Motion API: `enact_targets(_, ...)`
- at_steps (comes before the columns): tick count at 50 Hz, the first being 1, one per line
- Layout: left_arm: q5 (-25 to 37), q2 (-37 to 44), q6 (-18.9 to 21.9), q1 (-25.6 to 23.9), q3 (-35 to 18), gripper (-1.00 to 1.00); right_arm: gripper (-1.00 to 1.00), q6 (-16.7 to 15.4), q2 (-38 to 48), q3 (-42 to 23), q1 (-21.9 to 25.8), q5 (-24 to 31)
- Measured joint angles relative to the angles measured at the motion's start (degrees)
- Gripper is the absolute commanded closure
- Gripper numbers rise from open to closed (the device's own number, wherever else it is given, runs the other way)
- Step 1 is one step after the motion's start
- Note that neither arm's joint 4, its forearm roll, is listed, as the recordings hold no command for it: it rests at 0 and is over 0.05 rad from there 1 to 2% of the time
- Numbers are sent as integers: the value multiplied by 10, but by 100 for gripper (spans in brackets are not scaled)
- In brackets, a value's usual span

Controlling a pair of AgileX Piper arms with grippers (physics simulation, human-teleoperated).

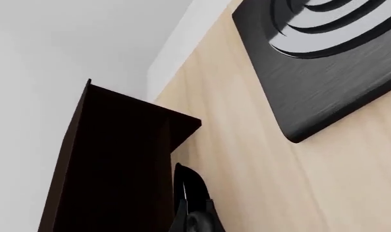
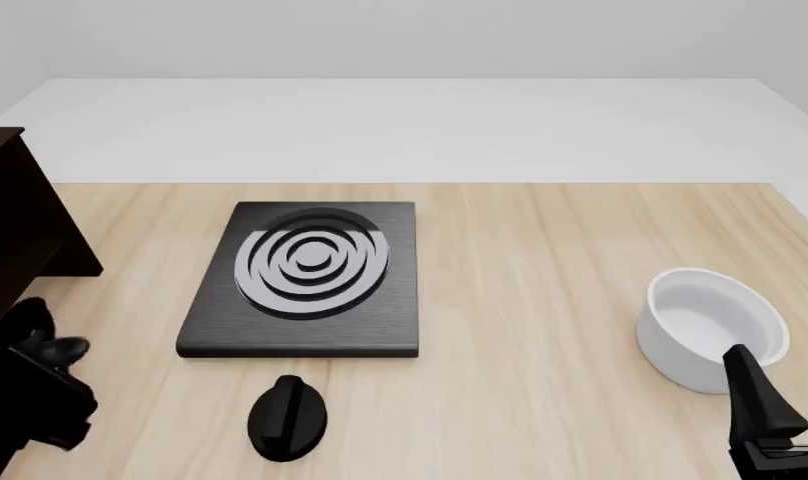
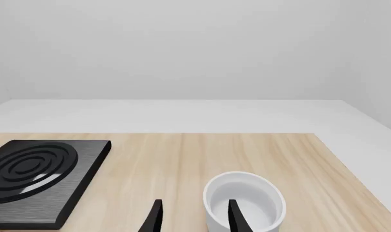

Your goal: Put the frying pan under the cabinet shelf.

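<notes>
Left wrist view: the frying pan (image 1: pixel 194 205) shows only as a black strip with a round hole, probably its handle, tight beside the cabinet (image 1: pixel 112 164); its dish is hidden. I'd slide it in low and level. I can't tell how the left gripper (image 2: pixel 37 392) fingers are set. The right gripper (image 3: pixel 194 203) is spread and empty.

Wide bare stretch of light wooden tabletop (image 2: pixel 538 260) between the black square stove plate with silver rings (image 2: pixel 308 280) and the white round bowl (image 2: pixel 711 325), open from near edge to far edge. Blocked at far left by the tall dark brown wooden cabinet (image 2: pixel 17 225), standing at the tabletop's left edge, well apart from the stove plate, with a bare lane between. A small black oval object (image 2: pixel 288 418) just in front of the stove plate, narrowing the near strip there.
</notes>
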Motion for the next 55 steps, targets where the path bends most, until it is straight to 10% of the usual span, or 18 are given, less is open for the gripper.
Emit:
enact_targets(25,-383,449,69,53,-4,100,-100,0,0,0,0,0)
enact_targets(45,-388,497,59,75,-25,100,-100,0,0,0,0,0)
enact_targets(46,-388,497,57,75,-25,-100,-100,0,0,0,0,0)
enact_targets(55,-388,501,16,82,-26,-100,-100,0,0,0,0,0)
